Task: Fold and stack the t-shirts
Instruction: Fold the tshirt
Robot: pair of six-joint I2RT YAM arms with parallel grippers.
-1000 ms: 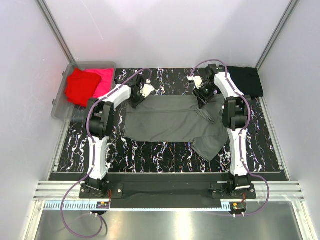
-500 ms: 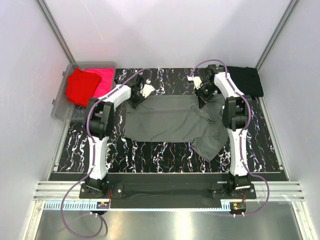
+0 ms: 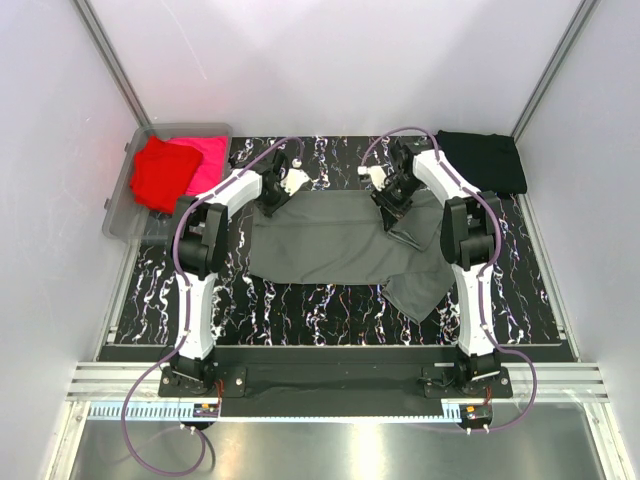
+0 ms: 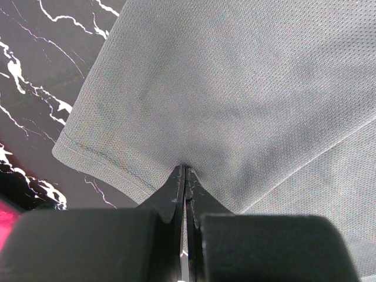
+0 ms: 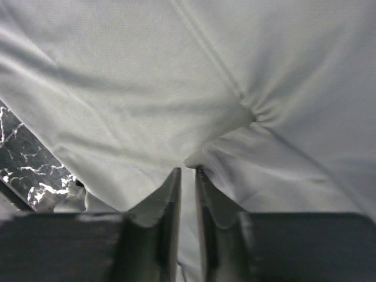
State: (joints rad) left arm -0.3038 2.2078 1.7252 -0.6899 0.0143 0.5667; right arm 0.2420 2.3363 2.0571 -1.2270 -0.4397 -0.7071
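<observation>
Reaching forward, angled inward: left jaws and right jaws pinching dark grey t-shirt (image 3: 320, 245).

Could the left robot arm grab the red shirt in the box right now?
Probably not yet: the left gripper is pinched shut on the grey shirt, though the red shirt lies close by.

- Grey shirt (image 4: 235, 88): cut off by the top and right edges in both wrist views.
- Right claw (image 5: 187, 172): a pucker of cloth meets its tips; pinched or not, unclear.
- Pink shirt (image 3: 208, 160), upper left: partly hidden by the red shirt (image 3: 160, 175).
- Black shirt (image 3: 485, 160), upper right: folds too dark to tell.
</observation>
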